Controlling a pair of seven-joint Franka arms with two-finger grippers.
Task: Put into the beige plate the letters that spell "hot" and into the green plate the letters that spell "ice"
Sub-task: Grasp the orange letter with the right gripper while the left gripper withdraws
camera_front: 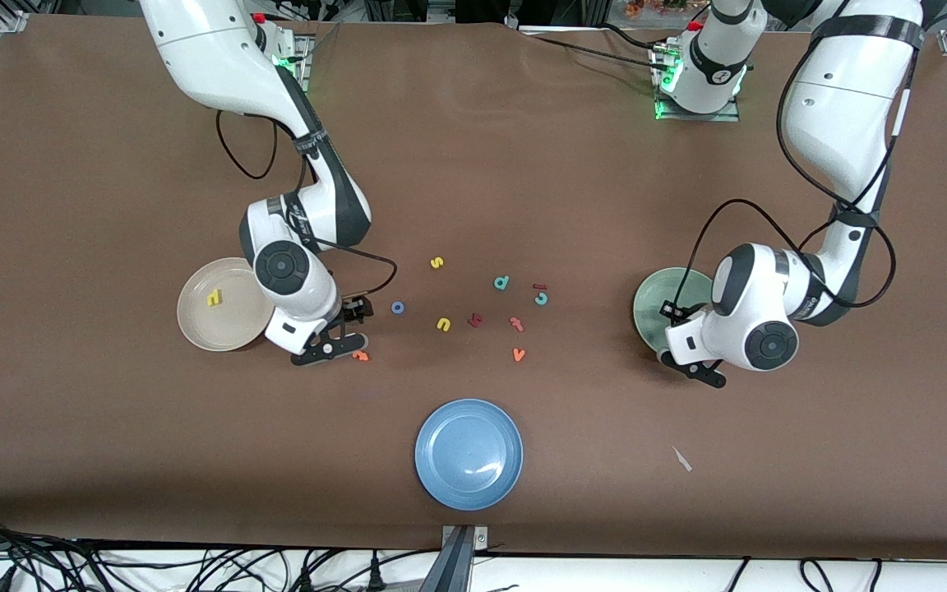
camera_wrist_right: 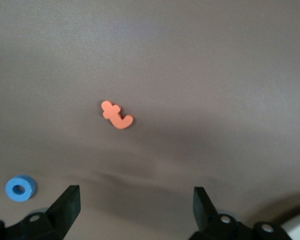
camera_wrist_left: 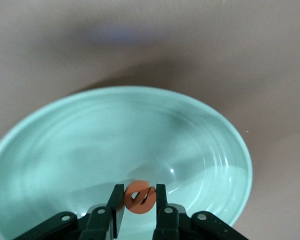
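My left gripper is shut on the orange e and holds it upright just over the green plate. From the front, that gripper hangs over the camera-side rim of the green plate, and the e is hidden. My right gripper is open and empty, low over the table beside the beige plate. The orange t lies flat just past its fingertips, and the blue o is off to one side. The yellow h rests in the beige plate. The teal c and dark red i lie mid-table.
Loose letters lie mid-table: yellow s, yellow u, teal d, a reddish letter, an orange one and an orange v. A blue plate sits nearer the camera. A white scrap lies beside it.
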